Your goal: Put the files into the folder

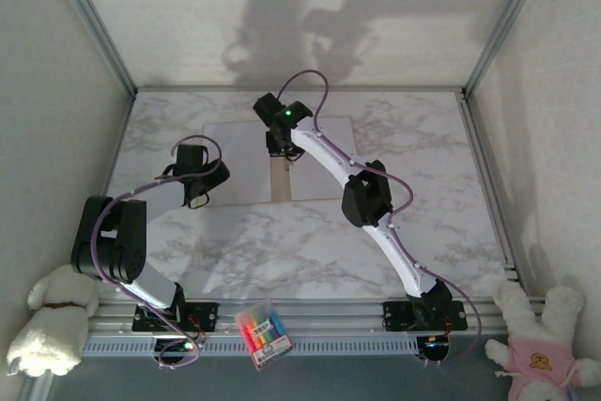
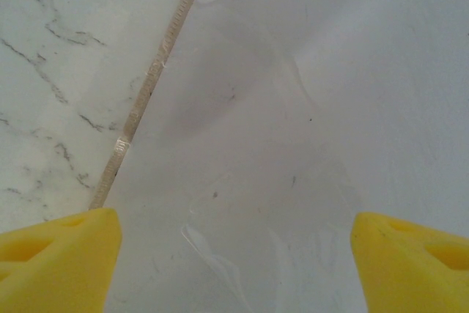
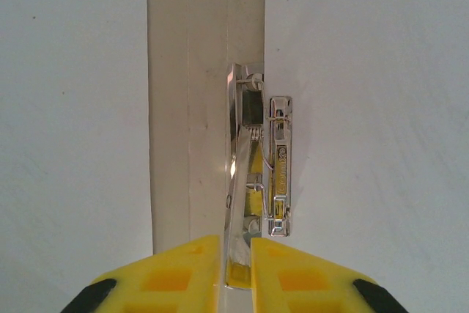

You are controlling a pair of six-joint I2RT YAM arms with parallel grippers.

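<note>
The folder (image 1: 280, 185) lies open mid-table, its brown spine showing between white files (image 1: 233, 161) spread over both leaves. My right gripper (image 1: 279, 149) is over the spine. In the right wrist view its yellow fingers (image 3: 183, 273) are slightly open around the raised lever (image 3: 238, 181) of a chrome file clamp (image 3: 278, 159) beside the tan spine (image 3: 187, 108). My left gripper (image 1: 197, 196) hovers over the left sheet near its outer edge. Its jaws stand wide open with nothing between them (image 2: 234, 254) over the white paper (image 2: 293, 108). A thin strip of folder edge (image 2: 146, 89) borders the marble.
Marble tabletop (image 1: 282, 251) spreads in front of the folder. A pack of coloured markers (image 1: 262, 332) lies on the near rail between the arm bases. Plush toys sit at the near left (image 1: 52, 321) and near right (image 1: 545, 335) corners. Aluminium frame rails edge the table.
</note>
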